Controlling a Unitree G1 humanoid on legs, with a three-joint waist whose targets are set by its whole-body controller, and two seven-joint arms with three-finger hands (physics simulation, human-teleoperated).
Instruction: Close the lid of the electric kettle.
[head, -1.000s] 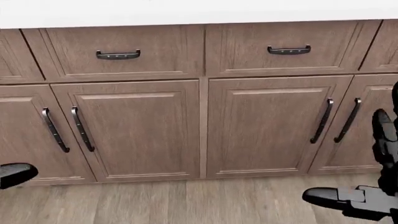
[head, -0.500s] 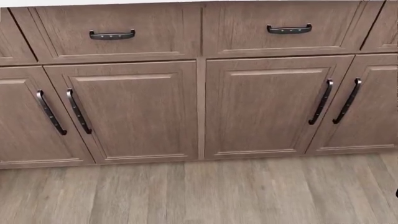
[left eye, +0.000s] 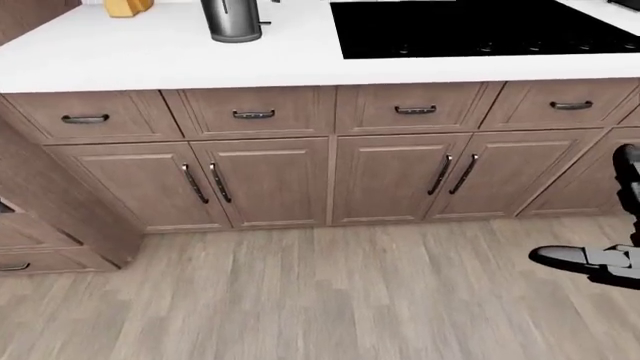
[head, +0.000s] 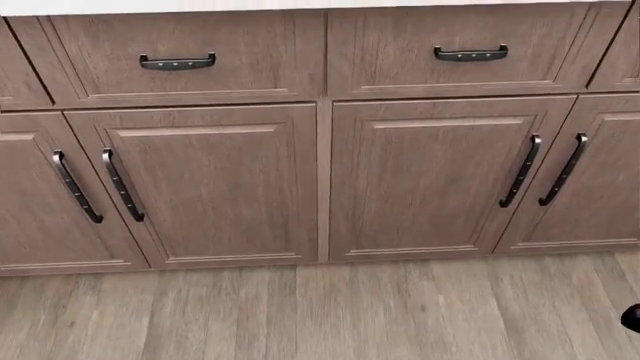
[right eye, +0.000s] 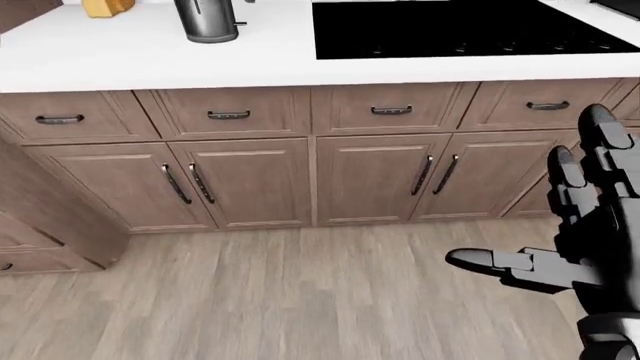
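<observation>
Right robot hand hangs open and empty as the head view tilts slightly up the brown cabinets, the steel electric kettle out of reach on the white tabletop, lid unseen

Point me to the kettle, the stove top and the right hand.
kettle (left eye: 232, 21): left-eye view, on its steel body.
stove top (left eye: 480, 28): left-eye view, on its black glass.
right hand (right eye: 575, 225): right-eye view, on the palm; fingers spread, holding nothing.
</observation>
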